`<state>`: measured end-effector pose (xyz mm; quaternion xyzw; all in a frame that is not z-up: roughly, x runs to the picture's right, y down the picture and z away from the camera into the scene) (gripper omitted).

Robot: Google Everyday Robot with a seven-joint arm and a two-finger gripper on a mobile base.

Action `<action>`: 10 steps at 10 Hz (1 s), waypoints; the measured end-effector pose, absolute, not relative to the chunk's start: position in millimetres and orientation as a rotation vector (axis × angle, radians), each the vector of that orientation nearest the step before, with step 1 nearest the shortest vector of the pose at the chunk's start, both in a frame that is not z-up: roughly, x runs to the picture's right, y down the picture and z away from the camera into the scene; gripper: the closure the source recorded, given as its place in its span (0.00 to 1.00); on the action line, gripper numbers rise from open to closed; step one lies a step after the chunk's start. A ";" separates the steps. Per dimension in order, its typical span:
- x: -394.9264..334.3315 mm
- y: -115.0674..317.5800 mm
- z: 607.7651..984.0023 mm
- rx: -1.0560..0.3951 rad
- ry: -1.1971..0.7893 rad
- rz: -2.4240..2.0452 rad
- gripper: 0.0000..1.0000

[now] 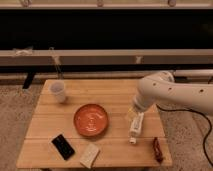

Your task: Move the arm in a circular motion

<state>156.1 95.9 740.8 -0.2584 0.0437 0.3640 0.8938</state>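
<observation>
The big cream-white arm (175, 95) reaches in from the right edge over the right side of the wooden table (110, 92). Its rounded elbow joint (152, 87) is above the table's right part, and the last segment bends down and to the left. The gripper (132, 114) is the narrow pale tan tip, over the table just right of the orange plate (91, 120) and right above a white bottle (136, 128) that lies on the table. I cannot tell whether the tip touches the bottle.
On the table are a white cup (58, 91) at the back left, a black phone (63, 146) and a pale packet (90, 155) at the front, and a dark red snack bar (158, 149) at the front right. A dark wall with a pale rail runs behind.
</observation>
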 end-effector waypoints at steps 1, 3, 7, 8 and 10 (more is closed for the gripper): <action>158.8 69.6 758.5 -0.526 0.101 0.745 0.20; 145.0 35.1 780.2 -0.516 0.104 0.705 0.20; 62.8 -11.9 806.2 -0.502 0.086 0.560 0.20; 40.4 -15.5 806.8 -0.496 0.082 0.518 0.20; -16.2 -16.5 800.9 -0.487 0.057 0.409 0.20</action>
